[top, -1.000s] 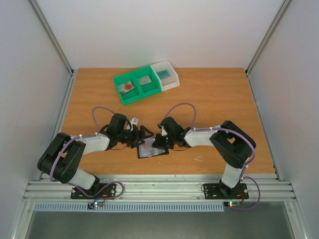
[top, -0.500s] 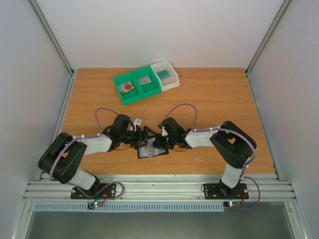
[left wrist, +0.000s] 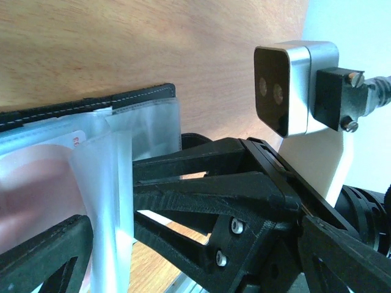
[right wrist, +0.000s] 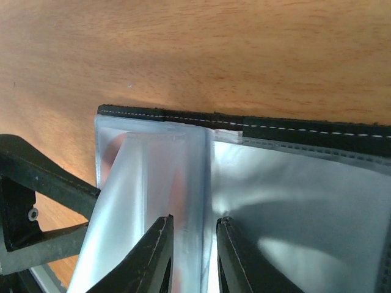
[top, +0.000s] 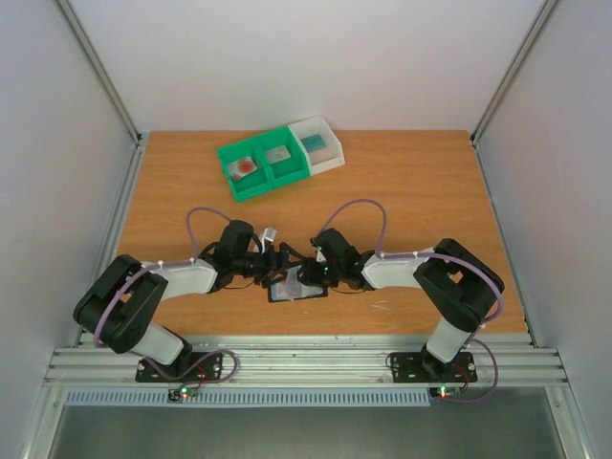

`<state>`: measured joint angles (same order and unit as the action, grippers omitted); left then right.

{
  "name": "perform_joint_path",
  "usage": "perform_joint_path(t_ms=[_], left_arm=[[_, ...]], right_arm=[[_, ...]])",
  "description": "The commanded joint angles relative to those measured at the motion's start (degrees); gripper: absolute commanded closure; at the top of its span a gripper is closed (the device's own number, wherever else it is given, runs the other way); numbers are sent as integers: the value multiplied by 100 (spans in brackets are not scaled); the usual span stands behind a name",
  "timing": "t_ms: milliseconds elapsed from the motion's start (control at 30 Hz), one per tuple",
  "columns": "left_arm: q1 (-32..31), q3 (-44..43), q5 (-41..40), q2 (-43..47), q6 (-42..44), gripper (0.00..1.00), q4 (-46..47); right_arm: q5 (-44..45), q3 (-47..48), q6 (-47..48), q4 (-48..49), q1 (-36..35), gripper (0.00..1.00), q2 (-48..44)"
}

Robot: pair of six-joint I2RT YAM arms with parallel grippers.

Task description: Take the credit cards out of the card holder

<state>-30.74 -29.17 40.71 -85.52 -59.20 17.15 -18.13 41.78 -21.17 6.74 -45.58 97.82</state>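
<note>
The card holder [top: 312,293] lay spread open on the wooden surface [top: 411,191], near its front edge and midway between the two arms. Its outside was black and matte, with a line of pale stitching along the rim. Inside were glossy, translucent plastic sleeves, grey-blue in tint, with soft creases that caught the light. A thin pale card [left wrist: 36,201] with a pink-red blush showed through the sleeve on the holder's left half, still tucked inside.

The right hand [right wrist: 195,221] hung over the holder's middle. Its two black, ridged fingers [right wrist: 157,259] stood a little apart, one either side of the raised fold where the sleeves met. Whether the pads touched the plastic could not be told.

The left hand [top: 280,266] reached in from the left with its jaws spread wide, clamped on nothing. One blunt, layered black finger [left wrist: 43,250] lay low over the holder's left half, just beside the right hand's angular printed frame.

Far back on the left stood a green bin [top: 251,188] of two square compartments, with a white bin [top: 330,163] touching its right end. Both were smooth moulded plastic. The green one held a flat card with a red blotch and a greyish one. The white one held something teal.
</note>
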Motion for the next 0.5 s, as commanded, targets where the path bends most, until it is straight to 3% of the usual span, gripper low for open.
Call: perform_joint_path(t_ms=[0, 467], left_arm=[[-132, -203, -34, 15, -13, 8, 333], [-406, -420, -151, -221, -40, 8, 311]], right_arm=[[348, -135, -23, -213, 5, 77, -137], [1043, -473, -21, -788, 11, 73, -994]])
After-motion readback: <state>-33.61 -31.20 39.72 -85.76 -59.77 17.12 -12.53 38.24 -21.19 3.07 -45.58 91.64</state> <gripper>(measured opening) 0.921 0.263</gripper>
